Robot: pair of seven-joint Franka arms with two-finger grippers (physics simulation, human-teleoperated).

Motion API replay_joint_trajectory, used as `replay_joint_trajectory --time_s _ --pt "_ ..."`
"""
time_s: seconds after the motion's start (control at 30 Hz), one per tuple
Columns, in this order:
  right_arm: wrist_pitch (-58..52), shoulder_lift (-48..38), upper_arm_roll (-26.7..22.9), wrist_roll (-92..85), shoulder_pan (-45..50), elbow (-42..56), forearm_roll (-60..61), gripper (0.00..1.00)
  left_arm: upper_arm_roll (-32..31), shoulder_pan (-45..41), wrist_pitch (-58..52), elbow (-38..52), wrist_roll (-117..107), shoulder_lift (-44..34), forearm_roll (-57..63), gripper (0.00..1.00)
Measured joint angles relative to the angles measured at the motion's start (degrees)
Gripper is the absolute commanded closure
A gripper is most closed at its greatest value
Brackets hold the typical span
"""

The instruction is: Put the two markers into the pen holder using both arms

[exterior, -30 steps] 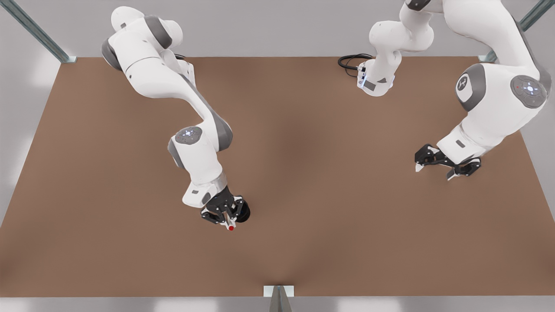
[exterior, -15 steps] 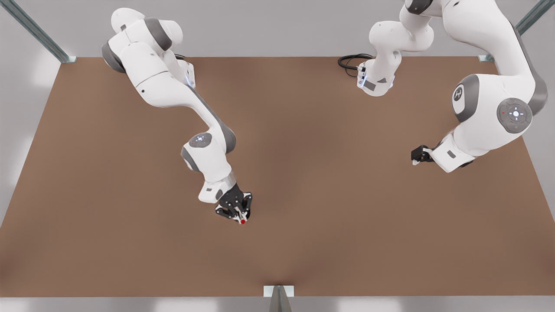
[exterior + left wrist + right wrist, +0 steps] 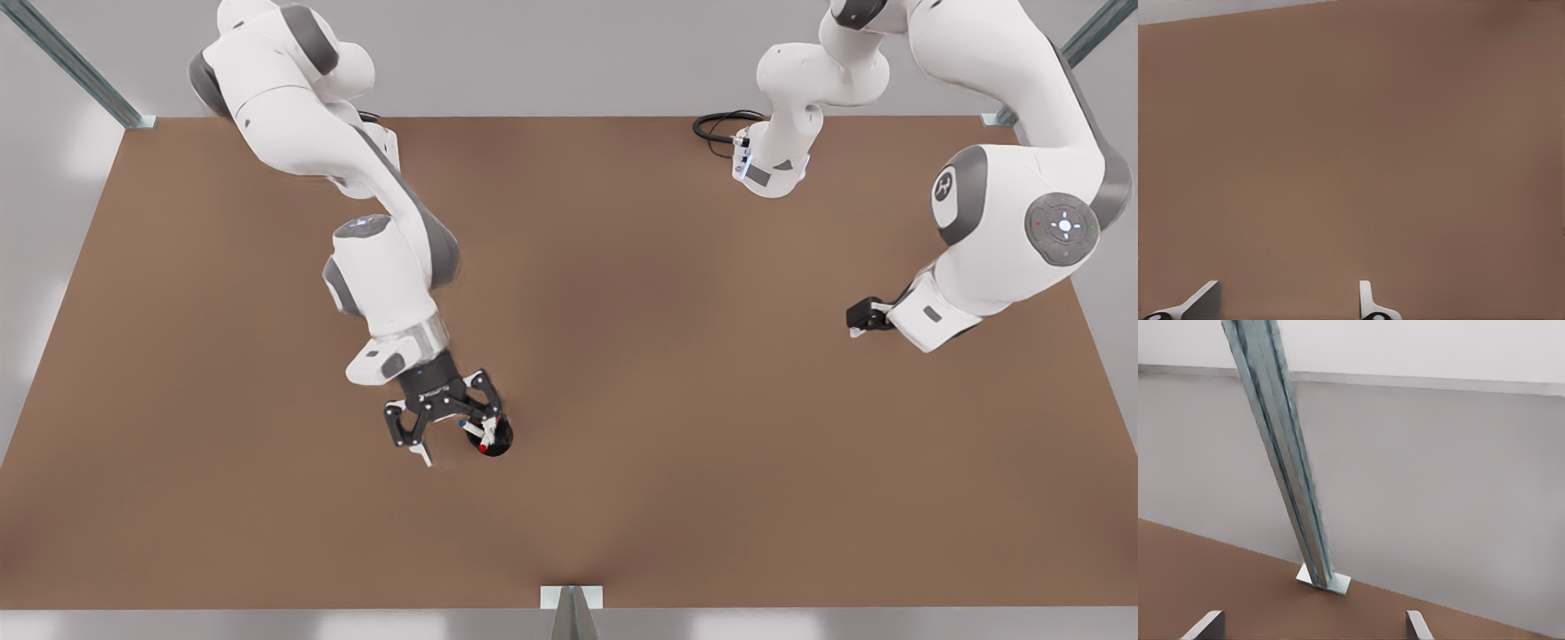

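Pen holder is seen touching one finger of the right claw, which is spread wide so nothing is gripped. The red-tipped marker is judged lodged inside. The left claw, likewise parted, is parked well apart, waiting.

A matte brown surface spans the front view, framed by pale grey walls, with slanted metal struts footed at its far corners and a coiled black cable near the far edge.
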Motion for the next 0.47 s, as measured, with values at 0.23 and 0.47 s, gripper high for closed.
replay_joint_trajectory --time_s 0.23,0.47 --pt "-34.3 -19.1 -21.9 -5.9 -2.9 -14.1 18.0 0.00 -0.1 -0.1 -0.2 0.6 -0.6 0.0 0.8 0.00" --pt "-53.1 -8.7 -21.9 -11.5 1.0 3.3 21.9 0.00 -0.1 -0.2 -0.3 0.6 -1.0 0.0 0.9 0.00"
